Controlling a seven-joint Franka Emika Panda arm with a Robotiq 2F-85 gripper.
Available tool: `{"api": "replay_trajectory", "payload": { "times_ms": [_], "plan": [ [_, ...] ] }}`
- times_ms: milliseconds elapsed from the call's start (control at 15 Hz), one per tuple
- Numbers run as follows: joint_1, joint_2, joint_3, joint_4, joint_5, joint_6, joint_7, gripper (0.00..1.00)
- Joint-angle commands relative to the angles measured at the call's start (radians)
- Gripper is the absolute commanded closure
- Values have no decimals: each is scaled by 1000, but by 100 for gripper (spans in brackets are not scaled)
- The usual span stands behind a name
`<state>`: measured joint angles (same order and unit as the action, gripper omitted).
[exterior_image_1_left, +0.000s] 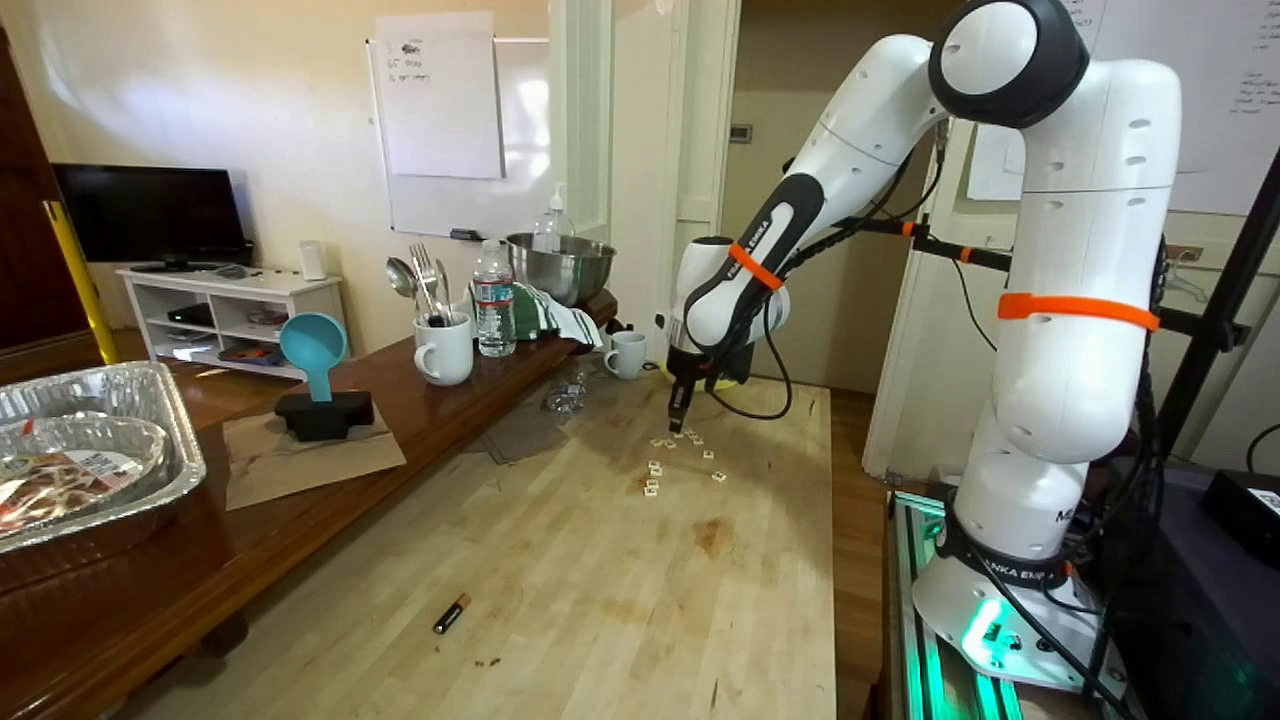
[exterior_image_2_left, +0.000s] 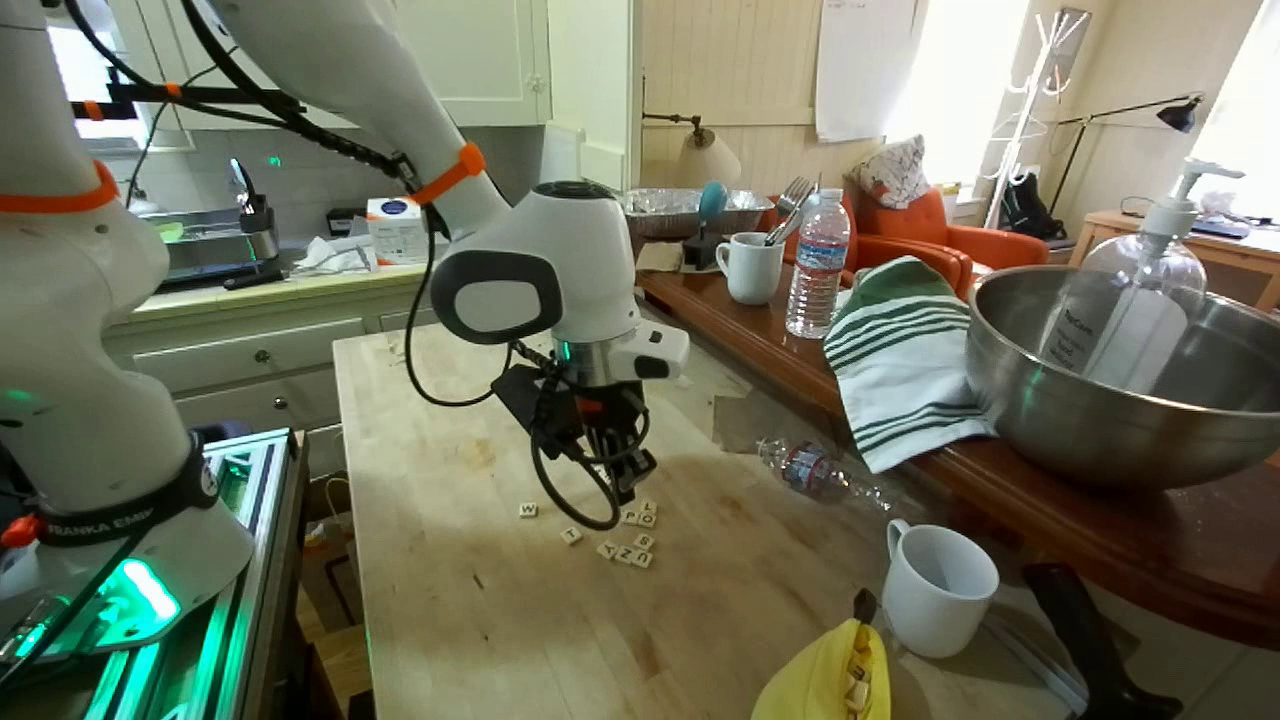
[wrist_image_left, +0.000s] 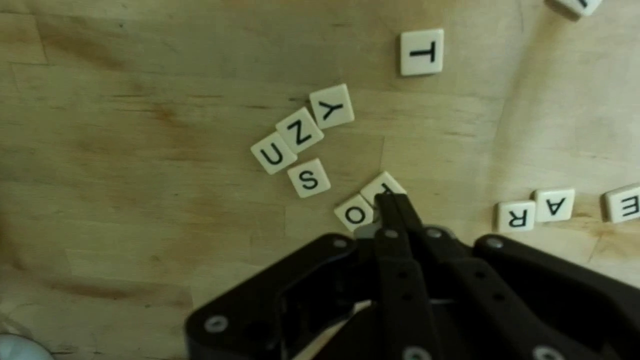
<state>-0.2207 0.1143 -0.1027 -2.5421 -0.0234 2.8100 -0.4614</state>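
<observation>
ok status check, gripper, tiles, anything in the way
Gripper shut, seemingly empty. Letter tiles scattered on wooden tabletop. In wrist view, gripper hides part of a tile beside the O tile.

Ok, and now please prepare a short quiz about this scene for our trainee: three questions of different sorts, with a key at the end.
1. Short answer: in the wrist view, is the black two-fingered gripper spread apart or closed together?
2. Multiple choice: in the wrist view, which letter is on the square cream tile between the U tile and the Y tile? A) S B) Z C) R
3. True or false: in both exterior views, a clear pump bottle is in the round steel bowl.

Key: 1. Closed together. 2. B. 3. True.
</observation>
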Motion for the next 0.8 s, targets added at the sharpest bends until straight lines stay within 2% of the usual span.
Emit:
{"api": "replay_trajectory", "payload": {
  "times_ms": [0, 333, 733],
  "plan": [
    [5, -49, -13, -63, -68, -40, -65, 100],
    [2, -64, -27, -112, -160, -39, -197, 100],
    [0, -63, -75, -132, -353, 19, -229, 100]
  ]
}}
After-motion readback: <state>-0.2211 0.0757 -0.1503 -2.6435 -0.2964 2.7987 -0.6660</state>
